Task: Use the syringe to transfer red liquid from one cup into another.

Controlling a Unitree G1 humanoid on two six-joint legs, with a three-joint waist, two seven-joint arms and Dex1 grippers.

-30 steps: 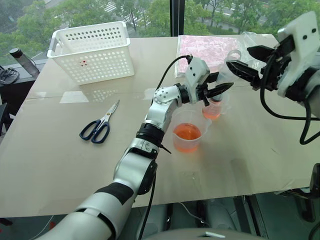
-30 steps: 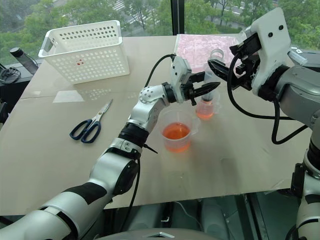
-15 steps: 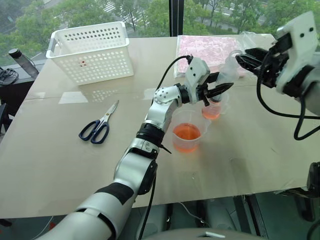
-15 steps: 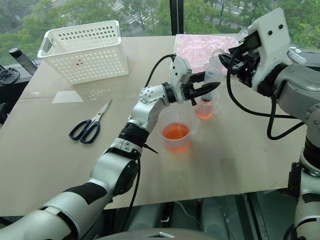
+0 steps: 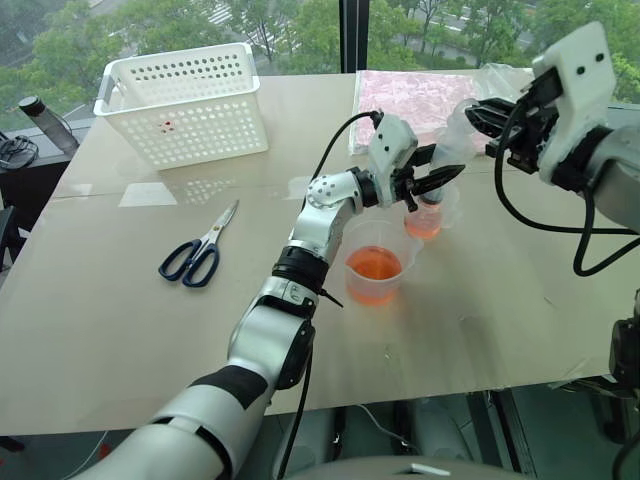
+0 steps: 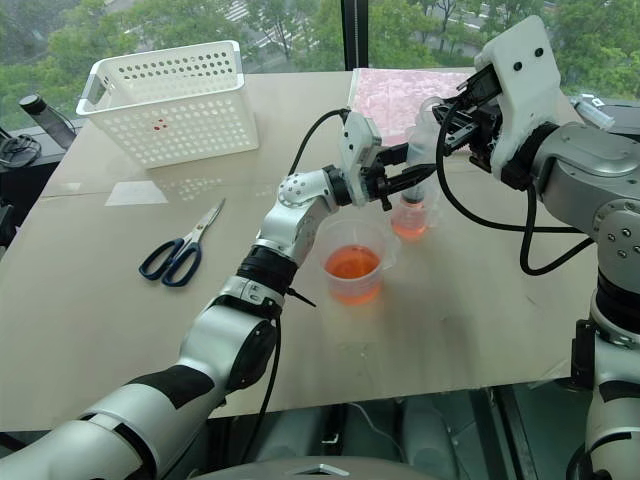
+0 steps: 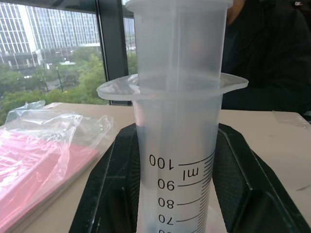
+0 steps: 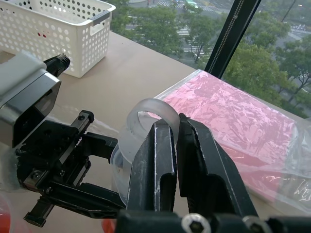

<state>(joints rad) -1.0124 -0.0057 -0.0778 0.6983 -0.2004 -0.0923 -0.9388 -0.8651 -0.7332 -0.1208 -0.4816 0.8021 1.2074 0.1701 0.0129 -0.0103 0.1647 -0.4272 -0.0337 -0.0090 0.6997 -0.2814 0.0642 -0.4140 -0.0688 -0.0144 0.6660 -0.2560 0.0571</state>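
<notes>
The syringe (image 5: 452,138) stands upright over the smaller cup (image 5: 426,222), which holds a little red liquid. My left gripper (image 5: 440,181) is shut on the syringe barrel (image 7: 177,160) just below its flange. From the right, my right gripper (image 5: 482,114) has its fingers (image 8: 164,145) shut on the rim of the plunger's top disc (image 8: 146,110). The larger cup (image 5: 375,262), part full of red liquid (image 5: 373,266), sits just in front of the smaller one. The syringe tip is hidden.
A white perforated basket (image 5: 185,100) stands at the back left and blue-handled scissors (image 5: 200,250) lie left of centre. A pink sheet in a clear bag (image 5: 415,100) lies behind the cups. A dark bottle (image 5: 45,122) stands past the table's left edge.
My right gripper has swung left to the top of the plunger and closed on it. The left gripper and syringe barrel have stayed put.
</notes>
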